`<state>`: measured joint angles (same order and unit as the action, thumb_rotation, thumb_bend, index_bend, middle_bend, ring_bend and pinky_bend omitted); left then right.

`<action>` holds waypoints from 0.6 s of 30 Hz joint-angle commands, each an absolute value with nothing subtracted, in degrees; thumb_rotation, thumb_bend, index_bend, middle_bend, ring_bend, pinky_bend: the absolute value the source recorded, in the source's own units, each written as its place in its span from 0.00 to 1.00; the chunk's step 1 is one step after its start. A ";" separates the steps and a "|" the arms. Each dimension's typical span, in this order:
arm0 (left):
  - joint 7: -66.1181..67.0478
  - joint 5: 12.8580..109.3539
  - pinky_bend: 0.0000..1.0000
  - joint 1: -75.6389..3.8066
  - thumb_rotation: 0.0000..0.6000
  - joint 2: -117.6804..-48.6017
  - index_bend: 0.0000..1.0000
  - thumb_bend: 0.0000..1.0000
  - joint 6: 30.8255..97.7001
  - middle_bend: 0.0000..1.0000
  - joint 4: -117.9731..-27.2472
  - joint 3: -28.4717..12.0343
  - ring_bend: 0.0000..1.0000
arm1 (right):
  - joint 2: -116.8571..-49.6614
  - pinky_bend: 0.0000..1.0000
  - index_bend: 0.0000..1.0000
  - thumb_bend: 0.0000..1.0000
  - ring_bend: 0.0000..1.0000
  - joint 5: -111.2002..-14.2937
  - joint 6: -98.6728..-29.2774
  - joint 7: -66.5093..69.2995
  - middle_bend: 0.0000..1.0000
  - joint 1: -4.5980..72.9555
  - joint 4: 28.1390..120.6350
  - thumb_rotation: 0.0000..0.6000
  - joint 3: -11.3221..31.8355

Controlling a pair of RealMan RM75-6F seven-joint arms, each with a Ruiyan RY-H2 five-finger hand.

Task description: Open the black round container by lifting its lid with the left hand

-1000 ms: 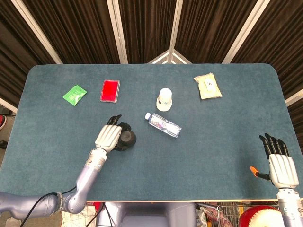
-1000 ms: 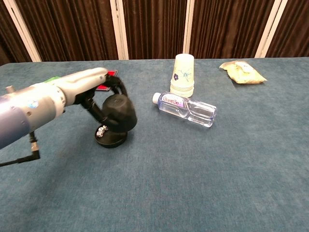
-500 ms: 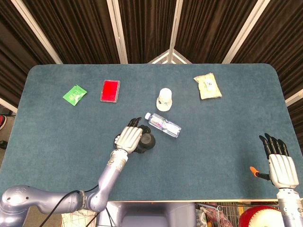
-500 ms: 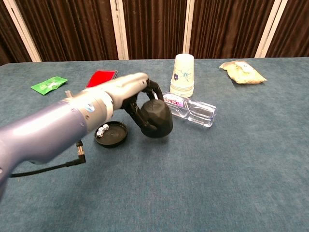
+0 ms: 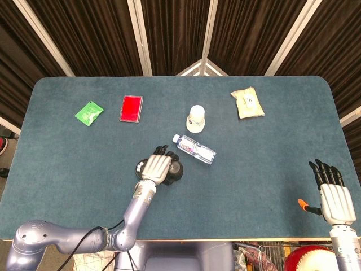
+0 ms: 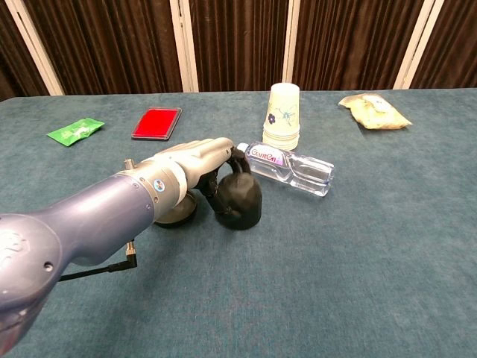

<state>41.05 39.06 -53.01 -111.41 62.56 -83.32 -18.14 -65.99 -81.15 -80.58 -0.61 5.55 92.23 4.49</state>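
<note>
now the left hand (image 6: 195,158) is clamped on the black lid (image 6: 240,197), fingers curled over its top, the lid's rim down at the table (image 6: 358,246) just right of the container's base (image 6: 179,215), which the forearm mostly hides. a clear water bottle (image 6: 289,167) lies just beyond, with a stack of paper cups (image 6: 283,115) farther back. at the near right edge, the right hand (image 5: 334,195) rests with its fingers straight and close together, holding nothing.
</note>
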 commanded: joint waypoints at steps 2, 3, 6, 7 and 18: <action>39.37 40.26 0.00 -52.79 1.00 -109.55 0.06 0.30 61.90 0.00 -86.36 -18.61 0.00 | -65.99 0.04 0.08 0.19 0.00 -81.15 -80.58 -0.61 0.00 5.55 92.23 1.00 4.49; 38.93 40.65 0.00 -52.63 1.00 -108.84 0.06 0.29 62.10 0.00 -87.58 -18.90 0.00 | -65.99 0.04 0.08 0.19 0.00 -81.15 -80.58 -0.61 0.00 5.55 92.23 1.00 4.49; 39.48 42.61 0.00 -52.05 1.00 -105.85 0.06 0.29 64.34 0.00 -92.29 -19.13 0.00 | -65.99 0.04 0.08 0.19 0.00 -81.15 -80.58 -0.61 0.00 5.55 92.23 1.00 4.49; 40.16 43.18 0.00 -51.66 1.00 -104.42 0.06 0.30 65.52 0.00 -94.67 -19.06 0.00 | -65.99 0.04 0.08 0.19 0.00 -81.15 -80.58 -0.61 0.00 5.55 92.23 1.00 4.49; 53.99 65.61 0.00 -32.38 1.00 -84.94 0.14 0.31 99.58 0.07 -117.52 3.59 0.00 | -65.99 0.04 0.08 0.18 0.00 -81.15 -80.58 -0.61 0.00 5.55 92.23 1.00 4.49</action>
<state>48.99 53.57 -43.06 -93.10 84.16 -112.73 -8.39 -65.99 -81.15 -80.58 -0.61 5.55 92.23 4.49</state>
